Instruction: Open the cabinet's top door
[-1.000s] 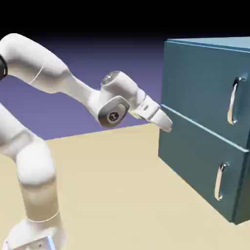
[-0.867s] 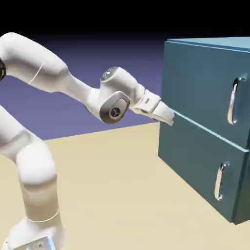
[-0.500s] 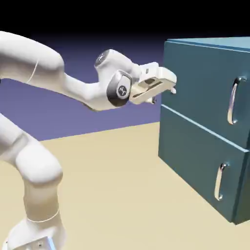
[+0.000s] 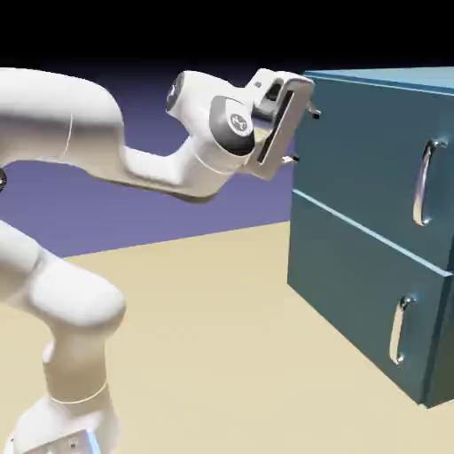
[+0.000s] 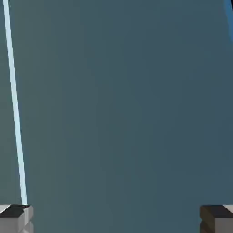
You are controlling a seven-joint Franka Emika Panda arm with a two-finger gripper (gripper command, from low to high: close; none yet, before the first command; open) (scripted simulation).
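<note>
Your gripper is spread wide and carries nothing. In the hand view both fingertips sit at the bottom corners with only teal panel between them. In the exterior view the hand stands turned on edge beside the cabinet, up near its top left corner, with the fingers one above the other and pointing at the front face. That setting makes sense: the handle on the top door is a vertical bar, so you need a wide gap to slip around it before you close.

The top door looks shut, flush with the front, its seam against the lower door running straight. The handle sits far over toward the right side of the panel, well apart from where your hand is now. You are at the wrong end of the door for a grasp, so I would judge this as the approach stage, with a sideways travel along the face to come.

Nothing stands between hand and handle but bare panel. The hazard is the panel itself: the hand view is filled by it, and the fingers seem close to the face, though I can't tell whether they touch it. A pale line runs down the left of that view, probably a cabinet edge or seam. Keep clear of the lower handle; it is not yours. The table below is no obstacle.
</note>
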